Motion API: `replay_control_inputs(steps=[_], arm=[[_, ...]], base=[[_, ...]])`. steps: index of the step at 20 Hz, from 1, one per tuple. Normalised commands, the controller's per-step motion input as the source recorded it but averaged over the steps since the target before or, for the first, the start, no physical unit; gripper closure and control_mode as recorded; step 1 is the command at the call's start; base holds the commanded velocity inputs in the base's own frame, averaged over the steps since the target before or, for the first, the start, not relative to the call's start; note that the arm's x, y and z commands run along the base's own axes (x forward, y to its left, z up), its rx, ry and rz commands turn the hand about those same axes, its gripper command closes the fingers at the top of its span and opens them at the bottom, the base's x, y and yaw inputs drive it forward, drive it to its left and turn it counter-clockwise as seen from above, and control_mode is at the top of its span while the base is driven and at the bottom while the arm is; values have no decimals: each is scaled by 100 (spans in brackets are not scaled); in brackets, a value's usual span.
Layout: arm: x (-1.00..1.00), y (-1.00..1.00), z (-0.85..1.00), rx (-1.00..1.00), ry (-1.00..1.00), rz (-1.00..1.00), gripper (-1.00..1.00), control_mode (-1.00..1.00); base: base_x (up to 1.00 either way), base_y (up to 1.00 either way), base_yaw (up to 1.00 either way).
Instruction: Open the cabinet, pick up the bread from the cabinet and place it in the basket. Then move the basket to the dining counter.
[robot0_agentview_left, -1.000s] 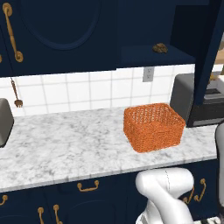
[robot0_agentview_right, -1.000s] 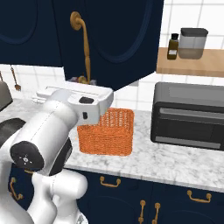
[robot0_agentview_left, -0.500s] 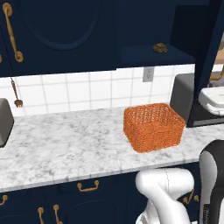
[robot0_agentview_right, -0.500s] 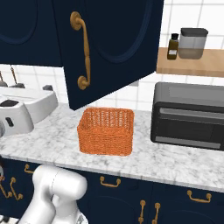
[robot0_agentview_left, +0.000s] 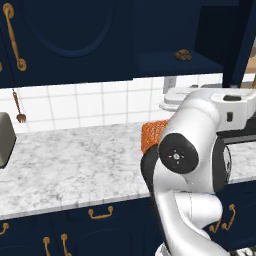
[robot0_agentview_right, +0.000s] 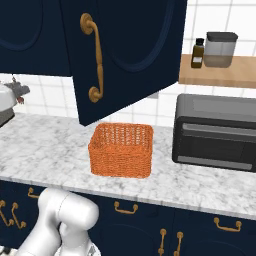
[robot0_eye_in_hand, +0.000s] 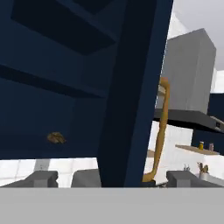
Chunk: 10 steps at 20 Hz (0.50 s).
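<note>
The cabinet (robot0_agentview_left: 150, 30) stands open, its door (robot0_agentview_right: 130, 50) with the long brass handle (robot0_agentview_right: 95, 65) swung out over the worktop. The bread (robot0_agentview_left: 183, 54), a small golden-brown lump, lies on the cabinet's lower shelf; in the hand view the bread (robot0_eye_in_hand: 56, 138) shows left of the door's edge (robot0_eye_in_hand: 131, 96). The orange basket (robot0_agentview_right: 121, 149) sits on the marble worktop below, half hidden by my arm in the left base view (robot0_agentview_left: 152, 131). My gripper (robot0_eye_in_hand: 113, 179) is open and holds nothing, its fingertips (robot0_eye_in_hand: 41, 178) wide apart facing the door edge. The dining counter is out of view.
A dark grey oven (robot0_agentview_right: 215, 132) stands right of the basket, under a wooden shelf (robot0_agentview_right: 220, 75) with jars. A grey appliance (robot0_agentview_left: 4, 140) sits at the worktop's left end. Navy drawers with brass pulls (robot0_agentview_right: 125, 207) run below the marble worktop (robot0_agentview_left: 75, 165).
My gripper has opened and let go of the door handle. The arm has swung away from the right base view into the left base view. The door stays open.
</note>
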Motion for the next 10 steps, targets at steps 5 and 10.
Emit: replay_control_inputs(steps=[5, 10], arm=[[77, 12, -27, 0, -3, -62, -100, -100], [90, -16, -21, 0, 0, -49, -100, -100]], base=[[0, 0, 0], [0, 0, 0]])
